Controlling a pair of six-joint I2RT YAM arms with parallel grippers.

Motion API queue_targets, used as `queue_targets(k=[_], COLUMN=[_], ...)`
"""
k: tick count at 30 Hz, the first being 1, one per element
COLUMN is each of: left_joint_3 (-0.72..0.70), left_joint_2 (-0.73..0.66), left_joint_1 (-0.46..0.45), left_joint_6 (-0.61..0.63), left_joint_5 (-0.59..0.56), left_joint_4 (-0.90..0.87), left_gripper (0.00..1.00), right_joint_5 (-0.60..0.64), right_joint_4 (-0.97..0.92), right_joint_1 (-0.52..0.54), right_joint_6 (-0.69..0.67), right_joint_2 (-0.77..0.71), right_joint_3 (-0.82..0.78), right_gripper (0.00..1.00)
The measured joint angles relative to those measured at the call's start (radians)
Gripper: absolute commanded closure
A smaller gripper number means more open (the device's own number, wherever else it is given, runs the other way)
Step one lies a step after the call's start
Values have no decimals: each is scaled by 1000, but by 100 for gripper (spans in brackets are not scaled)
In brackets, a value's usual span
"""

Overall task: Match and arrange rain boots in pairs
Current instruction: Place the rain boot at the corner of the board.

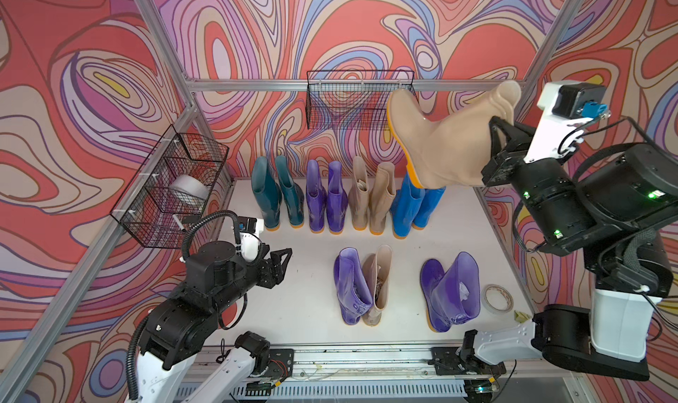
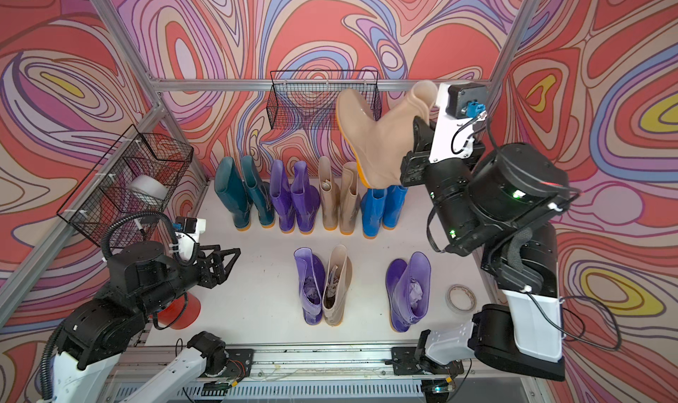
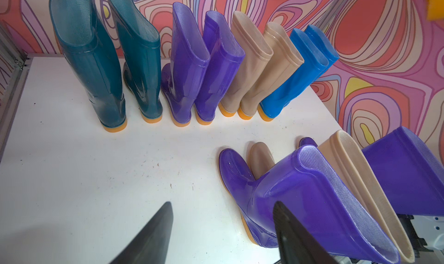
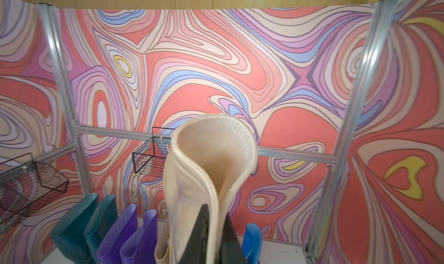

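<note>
My right gripper (image 1: 500, 128) is clamped on the cuff of the lifted beige boot (image 1: 440, 144), which hangs tilted in the air above the far right end of the back row, sole turned toward the left. In the right wrist view its soft cuff (image 4: 211, 154) is folded and pinched between my jaws. My left gripper (image 1: 284, 263) holds nothing; its jaws stand apart, high over the bare left side of the table (image 1: 301, 309).

Along the back wall four pairs stand upright with heels toward me: the teal pair (image 1: 279, 196), the purple pair (image 1: 326, 199), the beige pair (image 1: 370, 199) and the blue pair (image 1: 414, 207). I judge those eight boots finished.

Three boots wait in front. The loose purple boot (image 1: 350, 291) and the loose beige boot (image 1: 378, 284) stand touching side by side, a mismatch. The second purple boot (image 1: 451, 291) stands well apart to their right.

So, as I read it, about two thirds is done and two pairs remain. The boot I carry belongs beside the loose beige boot, and one purple boot has to move to join the other. Neither of those steps is done yet.
</note>
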Motion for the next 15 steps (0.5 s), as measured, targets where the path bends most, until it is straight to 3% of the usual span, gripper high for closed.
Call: queue_targets(k=[7, 15], left_joint_3=[-17, -44], left_joint_2=[11, 35], left_joint_1=[0, 0], left_joint_6=[-4, -18], left_joint_5=[25, 67], left_joint_4=[29, 65], left_gripper=[32, 33], right_joint_5=[251, 497], right_joint_4=[232, 593], right_joint_1=[30, 237], right_joint_6=[-262, -538], right_joint_2=[-134, -349], right_joint_3=[-203, -464], right_gripper=[100, 100])
